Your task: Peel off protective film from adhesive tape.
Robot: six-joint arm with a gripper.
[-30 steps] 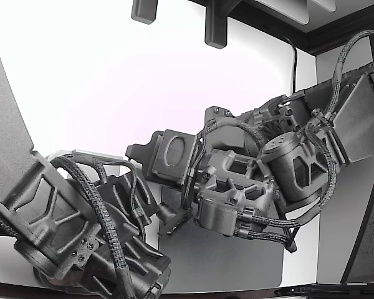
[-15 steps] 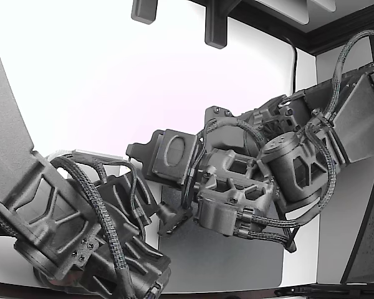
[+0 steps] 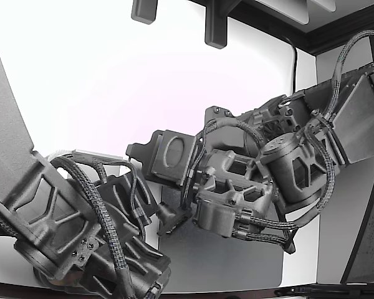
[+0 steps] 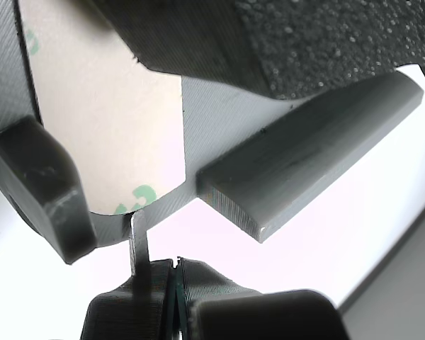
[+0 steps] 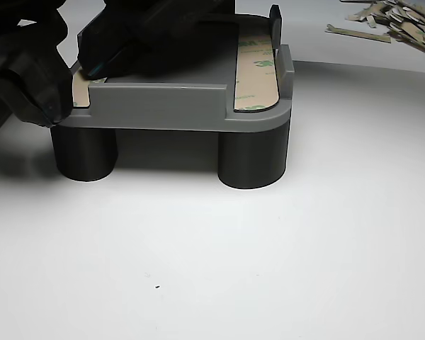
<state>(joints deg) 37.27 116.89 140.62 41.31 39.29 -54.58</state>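
Note:
In the wrist view a beige protective film [image 4: 106,120] with green print lies on tape on the grey part [image 4: 297,170]. My gripper [image 4: 173,276] sits just below the film's rounded end, jaws closed together. A thin grey strip [image 4: 137,244] runs from the gripper up to the film's edge. In the other view the grey part [image 5: 170,106] stands on two round legs. One film-covered tape strip [image 5: 255,71] lies at its right end and another [image 5: 81,89] at its left corner, where the dark gripper [image 5: 53,88] meets it. In the exterior view the gripper [image 3: 168,219] is between two dark arms.
A second dark arm [image 3: 62,218] fills the exterior view's lower left, close to my arm [image 3: 287,156]. A pile of peeled film scraps [image 5: 397,18] lies on the white table at the other view's far right. A grey mat [image 3: 237,261] lies under the arms.
My arm has shifted very slightly down and to the exterior view's left. Nothing else has visibly changed.

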